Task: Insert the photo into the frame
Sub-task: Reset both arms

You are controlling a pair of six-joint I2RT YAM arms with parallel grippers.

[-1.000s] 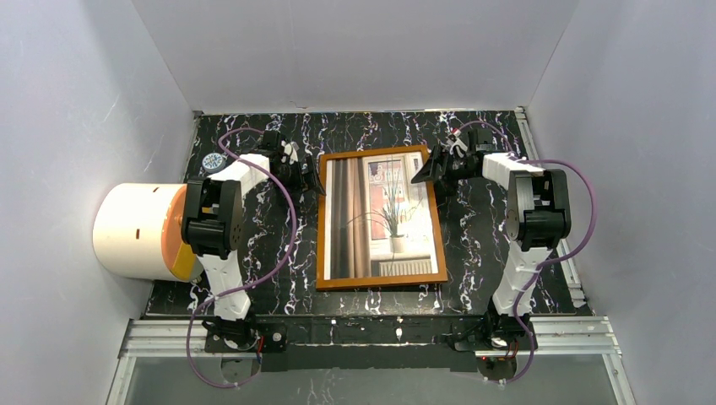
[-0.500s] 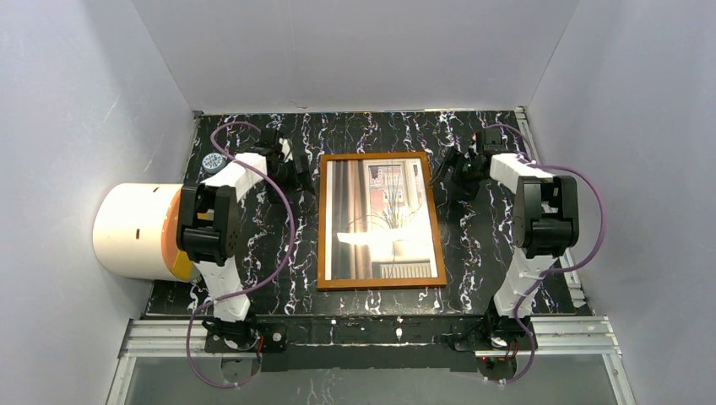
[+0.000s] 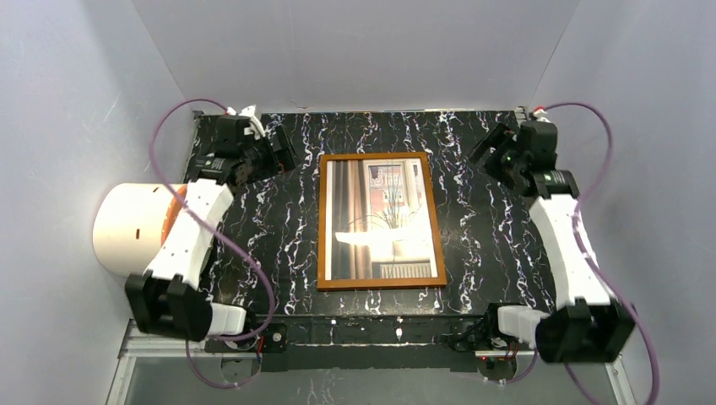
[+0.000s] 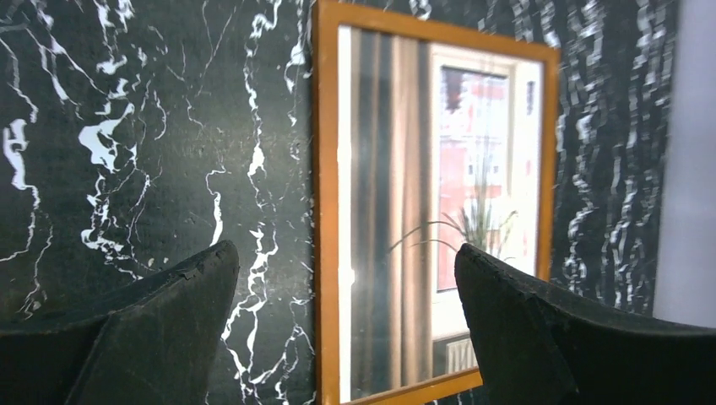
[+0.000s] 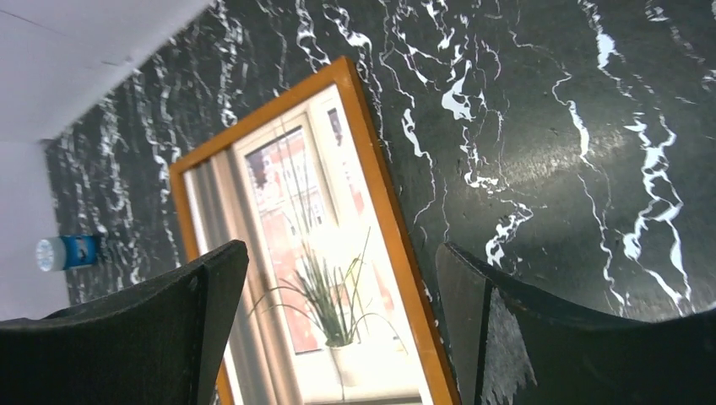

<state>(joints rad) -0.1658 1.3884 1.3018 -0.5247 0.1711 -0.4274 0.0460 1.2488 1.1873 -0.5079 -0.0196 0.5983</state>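
The orange-brown frame (image 3: 322, 221) lies flat in the middle of the black marble table. The photo (image 3: 380, 221) of a plant and curtains sits inside it, face up under the glass. Both show in the left wrist view, frame (image 4: 326, 211) and photo (image 4: 439, 202), and in the right wrist view, frame (image 5: 393, 219) and photo (image 5: 312, 253). My left gripper (image 3: 283, 152) is open and empty, raised at the far left of the frame. My right gripper (image 3: 488, 145) is open and empty, raised at the far right of it. Neither touches the frame.
A white and orange cylinder (image 3: 135, 232) lies at the table's left edge. A small blue-and-white round object (image 5: 69, 252) sits near the far left corner. White walls close in the table on three sides.
Both arms have pulled back from the frame's upper corners, lifted and swung outward toward the far corners. The frame has settled flat and square on the table.
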